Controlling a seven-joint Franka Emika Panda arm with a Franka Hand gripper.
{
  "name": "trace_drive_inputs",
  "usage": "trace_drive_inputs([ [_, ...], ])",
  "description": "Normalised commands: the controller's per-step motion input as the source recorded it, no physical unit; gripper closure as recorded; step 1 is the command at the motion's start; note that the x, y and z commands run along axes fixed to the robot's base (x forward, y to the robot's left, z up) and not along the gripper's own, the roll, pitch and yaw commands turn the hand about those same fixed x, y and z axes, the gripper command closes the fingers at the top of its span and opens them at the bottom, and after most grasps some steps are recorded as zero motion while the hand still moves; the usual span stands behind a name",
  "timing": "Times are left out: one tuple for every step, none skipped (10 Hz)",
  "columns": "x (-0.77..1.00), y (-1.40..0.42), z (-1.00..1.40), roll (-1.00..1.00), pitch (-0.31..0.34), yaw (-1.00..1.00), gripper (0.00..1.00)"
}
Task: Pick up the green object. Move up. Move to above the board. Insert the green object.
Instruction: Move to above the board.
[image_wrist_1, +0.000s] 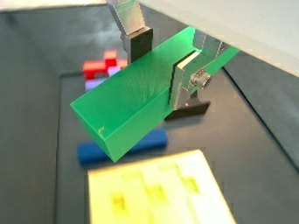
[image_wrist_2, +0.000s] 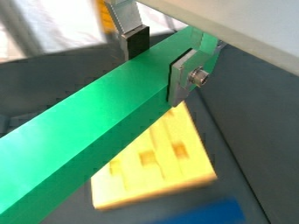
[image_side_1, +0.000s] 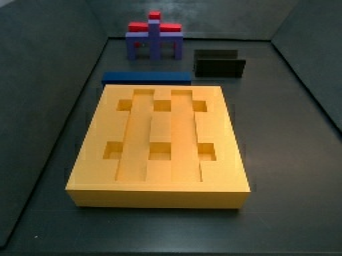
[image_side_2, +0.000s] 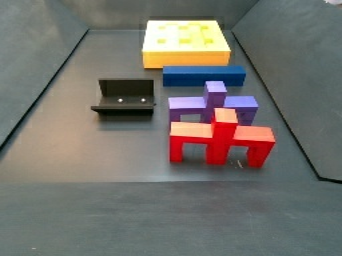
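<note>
Above the dark floor, in both wrist views only: gripper (image_wrist_1: 162, 54) closed on the green block (image_wrist_1: 138, 98), silver fingers (image_wrist_1: 187, 77) pressed against its two long faces, block lifted clear and tilted. Below it in a wrist view, yellow board (image_wrist_1: 163, 188), blue slab (image_wrist_1: 96, 153), red and purple pieces (image_wrist_1: 103, 66) and black fixture (image_wrist_1: 197, 108). From another wrist angle, block (image_wrist_2: 100, 131) running long across the picture, clamped near one end by the gripper (image_wrist_2: 162, 57), with board (image_wrist_2: 158, 162) beneath and a strip of blue slab (image_wrist_2: 198, 213) at the picture's edge.

In both side views, no gripper and no green block to be seen. Board (image_side_1: 160, 145) lying flat mid-floor, two rows of three square holes showing, all open with nothing in them. Blue slab (image_side_1: 144, 76) just beside the board's far short edge, fixture (image_side_1: 219, 65) near that slab's end, red and purple pieces (image_side_1: 155, 36) beyond, close to the back wall. Seen from the opposite end: red piece nearest, purple piece behind it, fixture (image_side_2: 123, 97) beside it, blue slab (image_side_2: 203, 75), then board (image_side_2: 186, 42) by the far wall.
</note>
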Motion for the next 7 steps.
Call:
trace_drive_inputs([
  [0.32,-0.71,0.12,0.02,0.108,1.00,1.00],
  [0.21,-0.39,0.07,0.03,0.114,1.00,1.00],
  [0.10,-0.19,0.05,0.02,0.113,1.00,1.00],
  [0.07,-0.14,0.04,0.03,0.115,1.00,1.00],
  [0.07,-0.09,0.03,0.03,0.130,1.00,1.00],
  [0.08,-0.07,0.03,0.03,0.139,1.00,1.00],
  [0.08,-0.06,0.03,0.04,0.162,1.00,1.00],
])
